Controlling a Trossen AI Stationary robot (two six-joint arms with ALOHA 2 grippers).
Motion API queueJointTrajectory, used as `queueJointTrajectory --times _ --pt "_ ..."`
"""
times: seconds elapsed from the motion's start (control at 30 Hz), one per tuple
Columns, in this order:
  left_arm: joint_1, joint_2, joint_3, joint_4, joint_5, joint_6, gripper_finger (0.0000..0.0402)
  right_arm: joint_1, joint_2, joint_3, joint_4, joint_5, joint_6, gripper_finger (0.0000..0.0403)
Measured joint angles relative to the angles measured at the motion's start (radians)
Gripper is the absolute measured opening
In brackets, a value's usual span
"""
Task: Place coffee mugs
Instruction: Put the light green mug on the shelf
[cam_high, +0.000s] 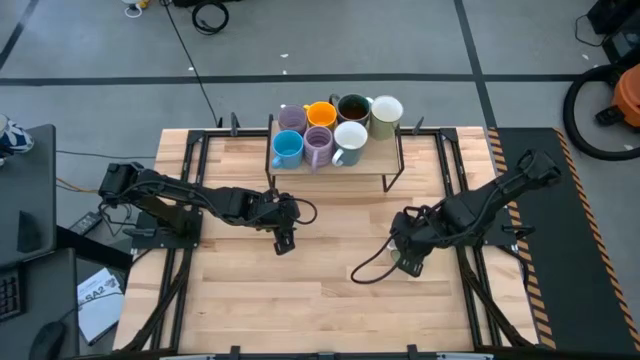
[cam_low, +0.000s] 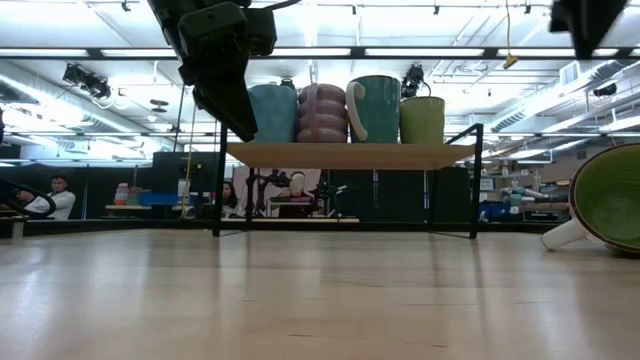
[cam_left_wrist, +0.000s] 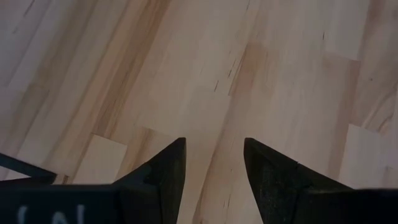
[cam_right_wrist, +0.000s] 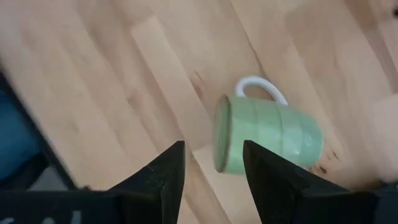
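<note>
Lying on its side on the wooden table (cam_high: 330, 300), the pale green mug (cam_right_wrist: 267, 142) is the one piece not yet on the shelf (cam_high: 360, 165), where seven other mugs (cam_high: 335, 128) already stand in two rows at the back of the table. That crowding is the larger risk: judging from how full the shelf looks, setting another mug there could knock a neighbour or push one off the edge. The nearer risk is the pick itself. A round mug on its side may roll or spin away if one finger touches first, and its white handle (cam_right_wrist: 261, 87) points away from the fingers, so a hold on the smooth body could slip.

The right gripper (cam_right_wrist: 213, 168) hangs well above the mug with its fingers partly open and holding nothing; the mug's rim end lies just ahead of the gap between them, the body off to one side. The left gripper (cam_left_wrist: 214, 168) waits over bare table, left of centre, also partly open and empty.
</note>
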Motion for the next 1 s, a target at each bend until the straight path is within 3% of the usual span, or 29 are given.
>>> queueJointTrajectory --times 0.6,1.0 --pt "0.000 0.000 0.000 0.000 0.000 0.000 0.0169 0.010 0.004 -0.156 0.033 0.020 0.043 0.0168" --pt "0.000 -0.001 0.000 0.000 0.000 0.000 0.0169 0.022 0.200 -0.152 -0.028 0.016 0.055 0.0168"
